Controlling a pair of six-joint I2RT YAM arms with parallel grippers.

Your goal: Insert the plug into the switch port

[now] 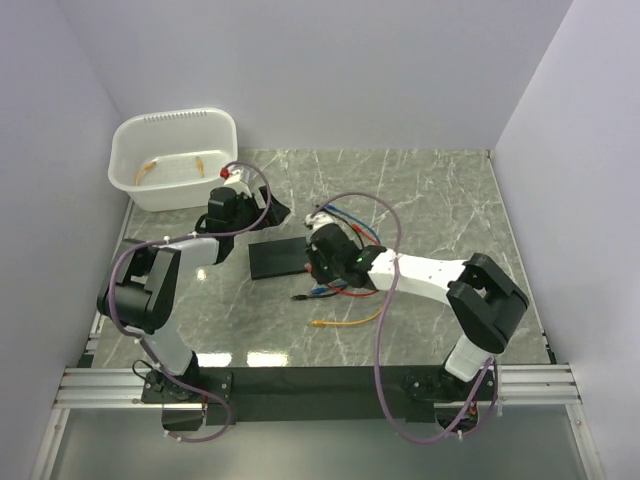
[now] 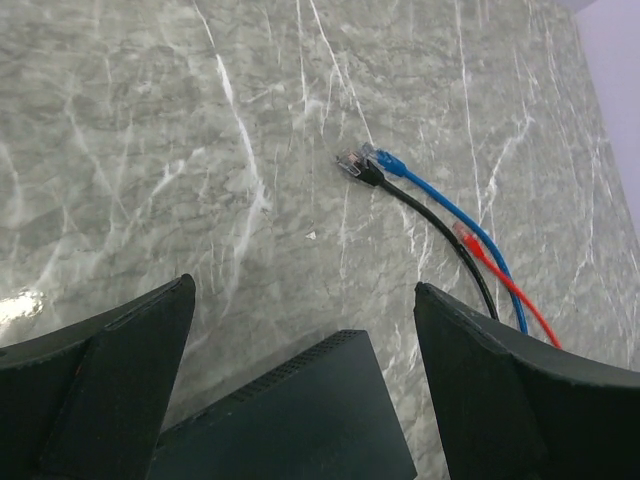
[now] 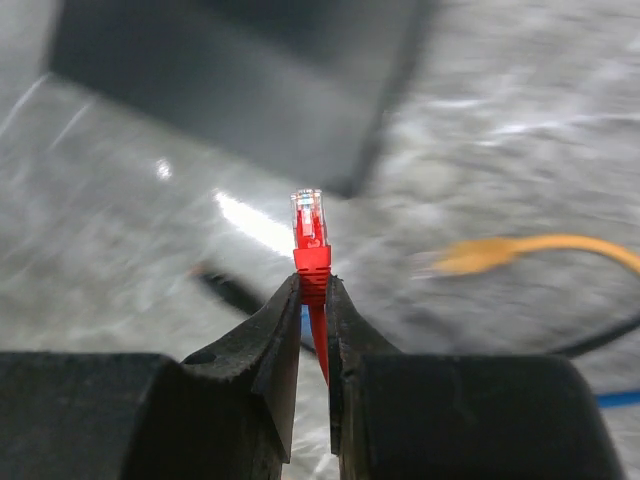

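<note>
**Red plug pinched, switch just ahead**

My right fingers point(image 3: 275, 340) are pressed together on the red boot of the plug point(image 3: 309, 215). I am pinching it low, so the clear tip stands free beyond them. I judge that to be the reason for the hold: the tip has to enter a socket with nothing of me in the way. The plug is lifted off the worktop point(image 1: 430, 190) and points toward the switch point(image 3: 250, 80). The switch lies flat just beyond the plug, and the two are not touching. My own view is too blurred to pick out a port, so I cannot say which one I am lined up with.

My left fingers point(image 2: 110, 380) are spread wide and hold nothing. They hover past the far edge of the switch. I take that as a bracing post, since a light flat box would likely slide when a plug pushes into its edge.

Loose leads lie about: a blue cable point(image 2: 450, 205) and a black cable point(image 2: 420, 212) side by side past the switch, and a yellow cable point(image 3: 530, 250) off to my right. The white tub point(image 1: 170, 155) sits well apart in the far left corner.
</note>
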